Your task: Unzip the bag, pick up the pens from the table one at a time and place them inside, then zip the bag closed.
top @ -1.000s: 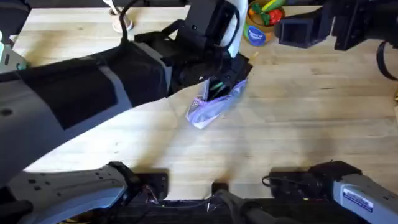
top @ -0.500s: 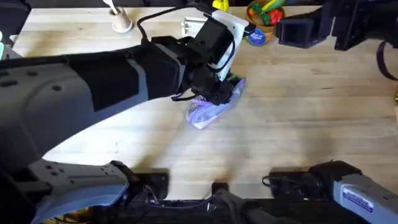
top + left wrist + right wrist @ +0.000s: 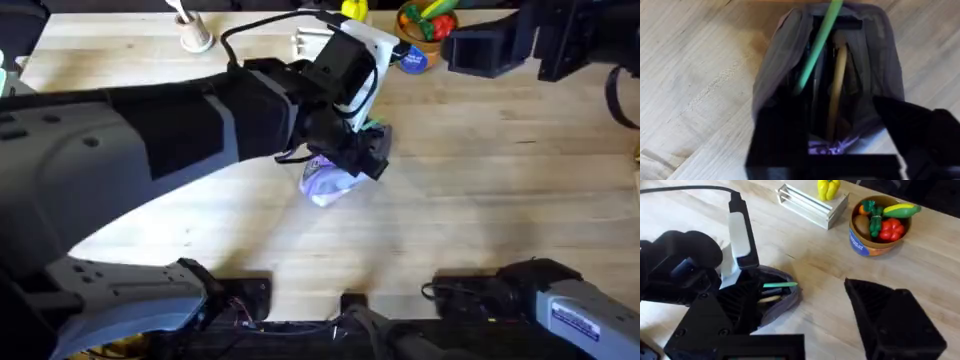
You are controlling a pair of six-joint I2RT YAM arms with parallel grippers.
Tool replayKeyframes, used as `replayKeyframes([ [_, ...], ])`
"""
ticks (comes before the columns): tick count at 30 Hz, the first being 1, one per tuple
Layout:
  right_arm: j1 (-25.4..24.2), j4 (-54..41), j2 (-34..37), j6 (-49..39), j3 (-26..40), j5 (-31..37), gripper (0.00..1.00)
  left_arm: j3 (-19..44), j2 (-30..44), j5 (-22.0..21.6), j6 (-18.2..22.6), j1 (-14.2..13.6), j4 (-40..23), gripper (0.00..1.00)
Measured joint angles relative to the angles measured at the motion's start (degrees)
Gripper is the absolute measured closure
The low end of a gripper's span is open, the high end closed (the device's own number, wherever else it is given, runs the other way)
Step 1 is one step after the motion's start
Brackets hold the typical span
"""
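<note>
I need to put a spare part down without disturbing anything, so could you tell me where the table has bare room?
The widest bare patch of the table lies right of the bag, running toward the near edge. It is crowded around the bag, where the left tool sits, and along the far edge by the tub of toy food and metal rack.

Beyond the jaws, at the far edge, a round blue-and-orange tub [image 3: 879, 226] holds toy vegetables. Beside it a yellow toy pepper [image 3: 828, 188] sits on a small slatted rack [image 3: 810, 205]. Farther left stands a tan cup [image 3: 196, 38] with white sticks.
</note>
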Motion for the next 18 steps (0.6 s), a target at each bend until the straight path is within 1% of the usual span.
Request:
replayKeyframes([
  [1, 0.0, 0.02, 0.01, 0.0, 0.0, 0.0, 0.003, 0.0, -0.02, 0.04, 0.0, -0.02, 0.1, 0.116],
  [2, 0.0, 0.02, 0.02, 0.0, 0.0, 0.0, 0.003, 0.0, -0.03, 0.14, -0.14, -0.07, 0.18, 0.041],
  [3, 0.0, 0.02, 0.0, 0.0, 0.0, 0.0, 0.003, 0.0, -0.04, 0.17, -0.13, -0.07, 0.28, 0.017],
  [7, 0.0, 0.0, 0.02, 0.0, 0.0, 0.0, 0.003, 0.02, -0.5, -0.02, 0.0, -0.04, 0.35, 0.008],
  [10, 0.0, 0.01, 0.0, 0.0, 0.0, 0.0, 0.003, 1.38, -3.95, 0.04, -0.01, 0.0, -1.19, 0.008],
  [14, 0.0, 0.0, 0.0, 0.0, 0.0, 0.0, 0.003, 3.37, -10.39, 0.04, 0.0, 0.05, -3.12, 0.007],
  [18, 0.0, 0.0, 0.0, 0.0, 0.0, 0.0, 0.003, 4.15, -18.41, 0.02, 0.0, 1.02, -6.68, 0.007],
])
